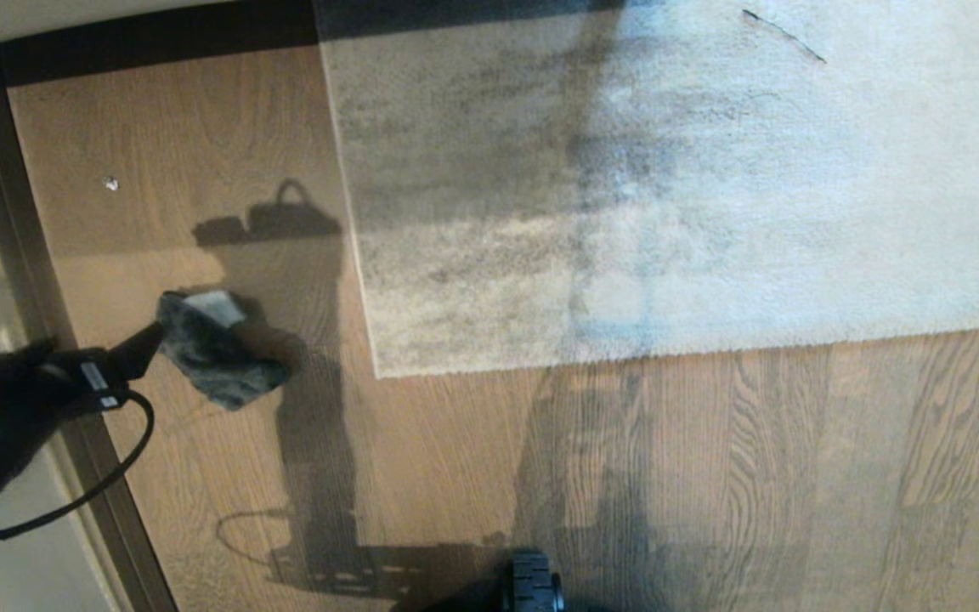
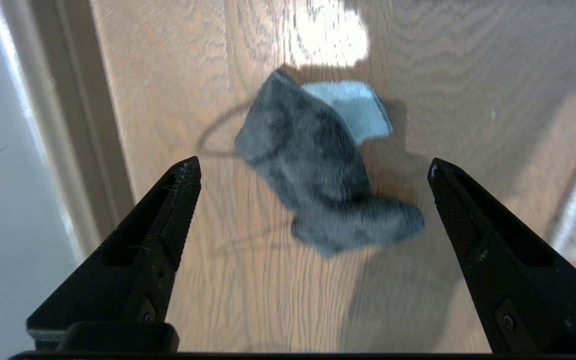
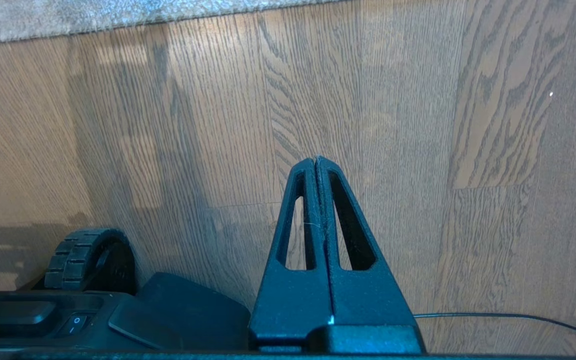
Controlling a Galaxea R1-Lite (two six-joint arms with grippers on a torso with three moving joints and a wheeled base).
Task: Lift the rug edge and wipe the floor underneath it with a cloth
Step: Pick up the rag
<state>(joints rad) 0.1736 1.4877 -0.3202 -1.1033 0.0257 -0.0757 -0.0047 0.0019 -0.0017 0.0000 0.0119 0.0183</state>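
Floor (image 1: 710, 476): brown wood-grain planks, dark skirting strip (image 1: 48, 280) along the robot's left side and the far wall. 1 pale grey rug (image 1: 668, 187) lies flat over the far right area. Rug edge (image 1: 353, 212) runs straight toward the robot, turns at a square corner (image 1: 377, 372), then runs off to the right. Bare plank strip between rug edge and skirting; wider bare floor on the near side of the rug.

1 cloth (image 1: 217, 348): crumpled grey rag with a lighter face showing, lying on the floor in that left strip, near the rug corner but apart from it.

Left gripper (image 2: 313, 170): jaws spread wide, nothing held, cloth on the floor in front of the gap.

Right gripper (image 3: 316, 161): raised near the base, jaws pressed together, empty, over bare planks. 1 base wheel (image 3: 85, 257) beside it. 1 small pale speck (image 1: 110, 183) on the floor near the far-left corner.
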